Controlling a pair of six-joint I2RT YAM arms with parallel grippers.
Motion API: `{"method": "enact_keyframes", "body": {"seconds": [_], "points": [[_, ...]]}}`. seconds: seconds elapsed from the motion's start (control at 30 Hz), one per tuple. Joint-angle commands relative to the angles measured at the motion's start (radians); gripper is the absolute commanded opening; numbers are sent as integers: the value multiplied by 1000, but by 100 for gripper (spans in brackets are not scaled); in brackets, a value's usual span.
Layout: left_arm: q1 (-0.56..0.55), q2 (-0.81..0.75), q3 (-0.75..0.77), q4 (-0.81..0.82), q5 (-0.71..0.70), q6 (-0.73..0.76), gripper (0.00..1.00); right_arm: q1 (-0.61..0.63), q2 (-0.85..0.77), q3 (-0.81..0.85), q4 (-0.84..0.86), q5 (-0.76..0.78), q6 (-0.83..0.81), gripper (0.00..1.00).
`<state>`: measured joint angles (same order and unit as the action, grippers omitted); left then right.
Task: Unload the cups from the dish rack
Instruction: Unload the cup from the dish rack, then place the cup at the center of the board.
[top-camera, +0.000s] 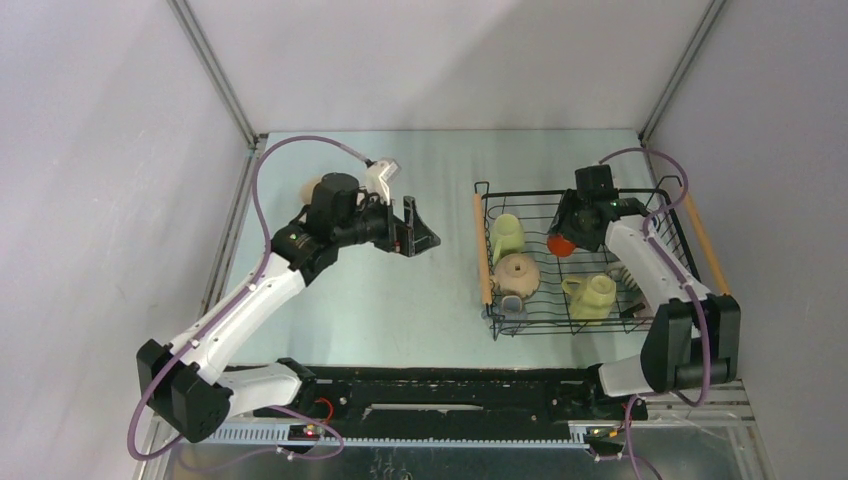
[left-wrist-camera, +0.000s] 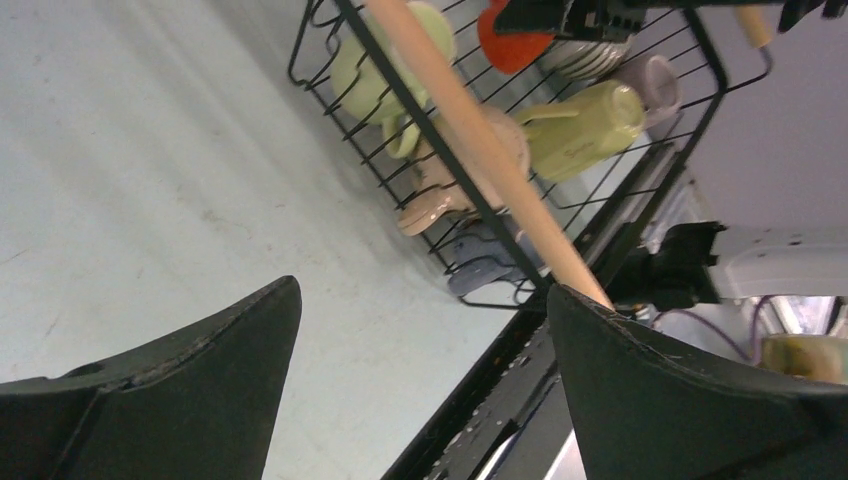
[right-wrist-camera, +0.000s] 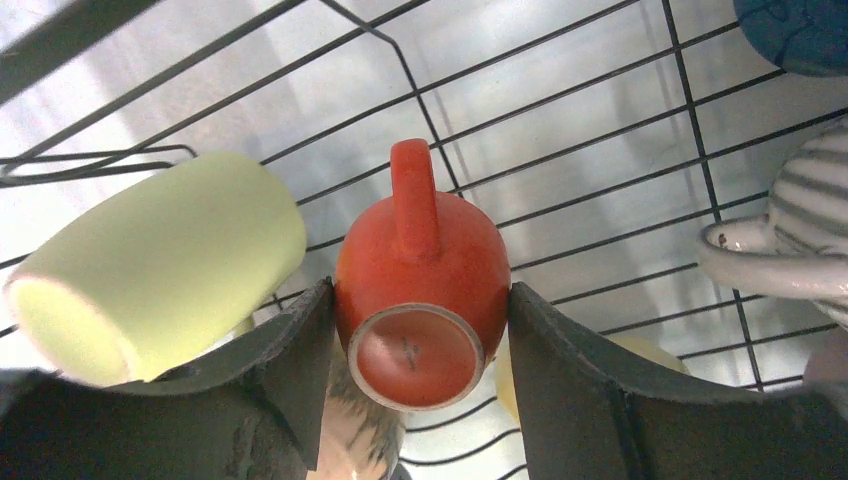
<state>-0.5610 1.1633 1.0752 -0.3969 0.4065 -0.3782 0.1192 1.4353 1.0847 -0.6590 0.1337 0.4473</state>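
**Gripping the orange-red cup inside the dish rack**

Working over a pale counter (top-camera: 380, 300), with the black wire dish rack (top-camera: 530, 193) sitting on its right half, a wooden rod handle down each short side. Reaching the right arm into the rack and clamping the right end effector (right-wrist-camera: 418, 300) on the orange-red cup (right-wrist-camera: 420, 290). One finger is pressing each side of the round belly, with the base facing the wrist camera and the handle pointing away. Unable to tell from these views whether the cup is resting on the wires or raised off them.

Hovering the left end effector (top-camera: 415, 235) over the counter just left of the rack, jaws spread wide, holding nothing.

Sharing the rack with other cups: a pale yellow-green cup (right-wrist-camera: 150, 270) lying close against the left finger, a tan cup (top-camera: 517, 272), a cream ribbed cup (right-wrist-camera: 800, 220) and a dark blue cup (right-wrist-camera: 800, 30).

Judging the orange-red cup as light, rigid, smooth-glazed and breakable. Expecting a curved belly like this to slide under a loose pinch, so favouring a firm squeeze across the widest part. Lifting straight up looks safest, avoiding snagging the handle on the wires or nudging the yellow-green neighbour.
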Motion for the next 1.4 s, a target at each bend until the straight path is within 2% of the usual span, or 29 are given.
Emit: {"method": "enact_keyframes", "body": {"seconds": [0.0,0.33,0.53,0.8,1.13,1.37], "points": [[-6,-17,-31,168,68,-138,100,-1,-101,80,-44,-35,-6,37],[-17,-14,-109,434,102,-332,100,7,-232,148,-99,-212,46,37],[-24,-15,-143,541,106,-380,100,91,-278,202,-94,-283,111,37],[-36,-13,-181,652,125,-418,100,201,-279,258,5,-430,228,37],[-46,-16,-229,779,132,-472,90,277,-220,266,166,-591,361,36],[-48,5,-235,850,157,-513,77,310,-195,266,224,-637,417,35]]}}
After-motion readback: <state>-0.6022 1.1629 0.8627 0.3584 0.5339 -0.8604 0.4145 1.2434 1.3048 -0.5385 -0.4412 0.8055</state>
